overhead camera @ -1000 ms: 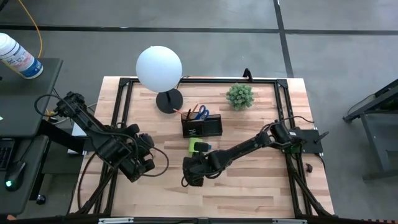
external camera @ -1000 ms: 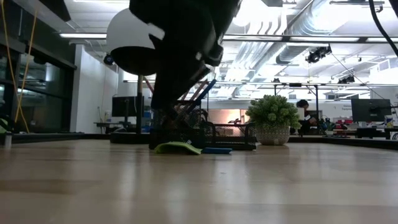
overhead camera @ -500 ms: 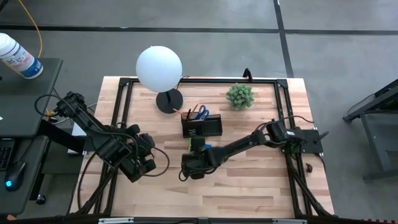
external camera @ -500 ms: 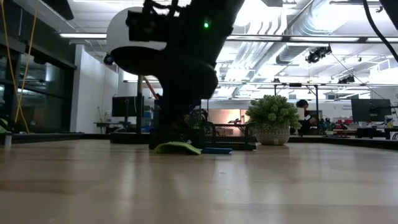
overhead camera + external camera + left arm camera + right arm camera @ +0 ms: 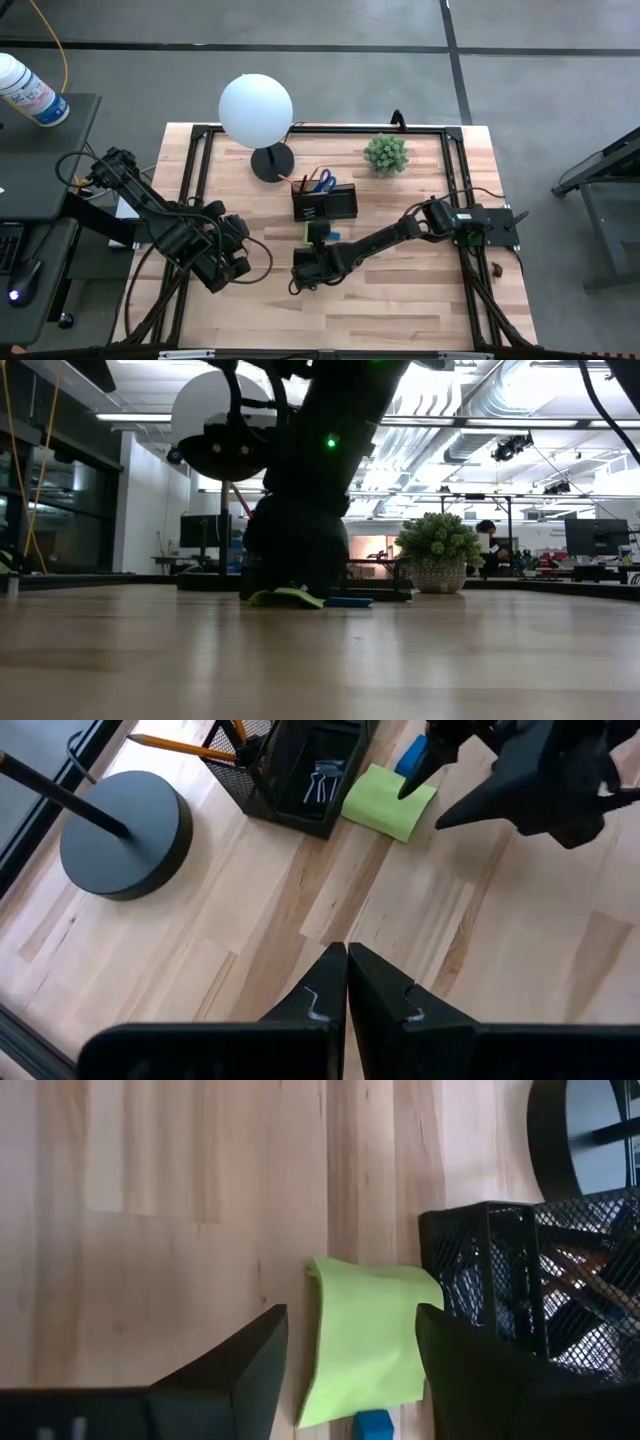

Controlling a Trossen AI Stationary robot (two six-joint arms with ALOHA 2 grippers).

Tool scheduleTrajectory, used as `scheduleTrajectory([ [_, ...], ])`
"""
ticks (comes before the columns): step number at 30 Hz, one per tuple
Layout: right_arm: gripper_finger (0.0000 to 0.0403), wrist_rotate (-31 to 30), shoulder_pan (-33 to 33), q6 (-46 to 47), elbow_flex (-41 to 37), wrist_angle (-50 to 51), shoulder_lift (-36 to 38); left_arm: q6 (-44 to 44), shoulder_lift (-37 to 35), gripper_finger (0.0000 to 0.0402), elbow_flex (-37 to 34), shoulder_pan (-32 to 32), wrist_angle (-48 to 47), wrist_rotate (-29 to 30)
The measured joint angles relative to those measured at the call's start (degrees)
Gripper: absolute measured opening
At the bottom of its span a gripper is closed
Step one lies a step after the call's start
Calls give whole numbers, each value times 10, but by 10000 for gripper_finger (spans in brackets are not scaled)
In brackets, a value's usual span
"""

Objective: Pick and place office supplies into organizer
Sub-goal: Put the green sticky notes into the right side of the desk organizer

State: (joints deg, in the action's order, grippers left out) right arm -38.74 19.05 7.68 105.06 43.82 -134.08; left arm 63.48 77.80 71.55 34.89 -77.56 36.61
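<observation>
Two supplies were left out: the lime-green sticky-note pad (image 5: 365,1335) lined up between the right gripper's (image 5: 350,1370) spread jaws, blue block (image 5: 373,1425) beside it. Scissors (image 5: 325,181), pencils and clips (image 5: 320,782) sat in the organizer (image 5: 325,203); the left gripper (image 5: 347,980) was pressed together.

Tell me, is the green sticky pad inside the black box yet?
No, the sticky pad lies flat on the wood beside the box, with the open right gripper just above it.

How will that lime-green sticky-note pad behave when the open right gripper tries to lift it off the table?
The sticky-note pad looks thin and lies flat beside the organizer, so the right gripper may struggle to get under it. Its top sheets seem curled, so it probably bends. It is likely light and may slide when nudged.
</observation>
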Motion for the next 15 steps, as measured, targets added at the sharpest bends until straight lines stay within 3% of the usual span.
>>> scheduleTrajectory([
  [8, 209, 20, -8, -10, 0, -6, -15, 5, 0, 3, 0, 0, 1, -1],
  [15, 207, 1, -7, -6, 0, -5, -21, 13, 0, 3, 0, 0, 3, -2],
])
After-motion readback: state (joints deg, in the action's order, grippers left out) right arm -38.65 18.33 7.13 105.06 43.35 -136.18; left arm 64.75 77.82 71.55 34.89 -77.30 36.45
